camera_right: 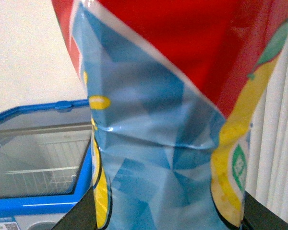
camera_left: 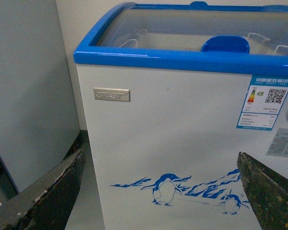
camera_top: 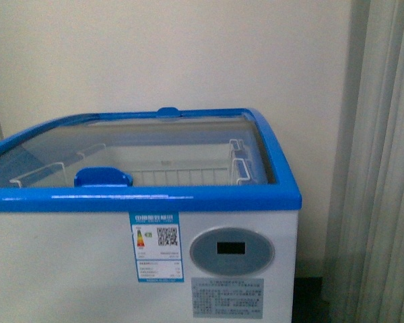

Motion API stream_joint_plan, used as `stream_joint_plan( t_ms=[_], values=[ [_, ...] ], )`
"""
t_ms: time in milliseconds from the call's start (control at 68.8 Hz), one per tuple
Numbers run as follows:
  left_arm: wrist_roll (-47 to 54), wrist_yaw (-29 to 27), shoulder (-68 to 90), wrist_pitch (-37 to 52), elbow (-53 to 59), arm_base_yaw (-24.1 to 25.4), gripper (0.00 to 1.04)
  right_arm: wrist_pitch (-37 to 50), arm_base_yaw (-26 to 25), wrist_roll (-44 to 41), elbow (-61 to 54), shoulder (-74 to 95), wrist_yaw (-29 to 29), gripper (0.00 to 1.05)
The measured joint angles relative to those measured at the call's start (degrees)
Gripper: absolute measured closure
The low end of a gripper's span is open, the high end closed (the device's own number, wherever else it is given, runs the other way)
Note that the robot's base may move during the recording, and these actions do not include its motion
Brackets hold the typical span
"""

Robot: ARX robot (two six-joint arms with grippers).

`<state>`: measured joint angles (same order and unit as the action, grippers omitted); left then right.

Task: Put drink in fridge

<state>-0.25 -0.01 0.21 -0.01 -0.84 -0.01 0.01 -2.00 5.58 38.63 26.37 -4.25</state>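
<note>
As drink (camera_right: 158, 120) fills right wrist view, fingers (camera_right: 79, 218) barely visible, apparently gripping.

The fridge (camera_top: 87, 269) has a smooth white front with a soft sheen. Its blue rim (camera_top: 188, 198) looks like glossy plastic and catches streaks of light. The curved lid (camera_top: 155, 145) is clear, faintly reflective glass over white coated wire baskets (camera_top: 182, 176). The energy sticker (camera_top: 155, 245) at lower centre looks like glossy printed paper. In the left wrist view, a brushed-metal nameplate (camera_left: 112, 94) sits at upper left. The fingers (camera_left: 48, 196) of the left gripper (camera_left: 158, 191) are dark, matt, rough and scuffed. The drink (camera_right: 153, 124) wears a shiny, creased plastic-film label. The curtain (camera_top: 384, 168) at right is matt pleated cloth.
</note>
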Motion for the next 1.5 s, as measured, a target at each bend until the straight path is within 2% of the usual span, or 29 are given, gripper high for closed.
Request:
stream_joint_plan(
  t_ms=[276, 378, 436, 552, 639, 683, 785, 828, 930, 1003, 1075, 1250, 1351, 1497],
  values=[
    [0.0, 0.0, 0.0, 0.0, 0.0, 0.0, 0.08, 0.1, 0.0, 0.0, 0.0, 0.0, 0.0, 0.64],
    [-6.8, 5.2, 5.0, -8.2, -3.2, 0.8, 0.08, 0.1, 0.0, 0.0, 0.0, 0.0, -0.1, 0.64],
    [-10.5, 6.9, 10.3, -8.1, -3.9, 0.8, 0.08, 0.1, 0.0, 0.0, 0.0, 0.0, 0.0, 0.64],
    [-9.7, 10.9, 26.7, 8.5, -5.0, 3.0, 0.08, 0.1, 0.0, 0.0, 0.0, 0.0, 0.0, 0.64],
    [-3.0, 15.5, 44.6, 27.1, -10.3, 4.6, 0.08, 0.1, 0.0, 0.0, 0.0, 0.0, 0.0, 0.64],
    [1.0, 18.0, 51.1, 33.2, -13.2, 4.6, 0.08, 0.1, 0.0, 0.0, 0.0, 0.0, 0.0, 0.64],
    [7.9, 22.7, 60.9, 40.5, -18.8, 4.3, 0.08, 0.1, 0.0, 0.0, 0.0, 0.0, 0.0, 0.64],
    [15.4, 27.0, 68.0, 42.0, -24.3, 3.9, 0.08, 0.1, 0.0, 0.0, 0.0, 0.0, 0.0, 0.64],
    [30.8, 35.8, 79.8, 36.5, -37.2, 2.4, 0.08, 0.1, 0.0, 0.0, 0.0, 0.0, 0.0, 0.64],
    [36.9, 38.7, 83.3, 32.2, -42.3, 1.7, 0.08, 0.1, 0.0, 0.0, 0.0, 0.0, 0.0, 0.64],
    [47.2, 41.5, 87.1, 25.0, -48.5, 1.2, 0.08, 0.1, 0.0, 0.0, 0.0, 0.0, 0.0, 0.64],
    [69.0, 42.6, 94.6, 8.4, -59.4, 0.7, 0.08, 0.1, 0.0, 0.0, 0.0, 0.0, 0.0, 0.64],
    [78.2, 41.9, 97.8, 0.6, -63.8, 0.5, 0.08, 0.1, 0.0, 0.0, 0.0, 0.0, 0.0, 0.64],
    [83.3, 41.8, 100.3, -1.9, -67.8, 0.1, 0.08, 0.1, 0.0, 0.0, 0.0, 0.0, 0.0, 0.64]
  ],
)
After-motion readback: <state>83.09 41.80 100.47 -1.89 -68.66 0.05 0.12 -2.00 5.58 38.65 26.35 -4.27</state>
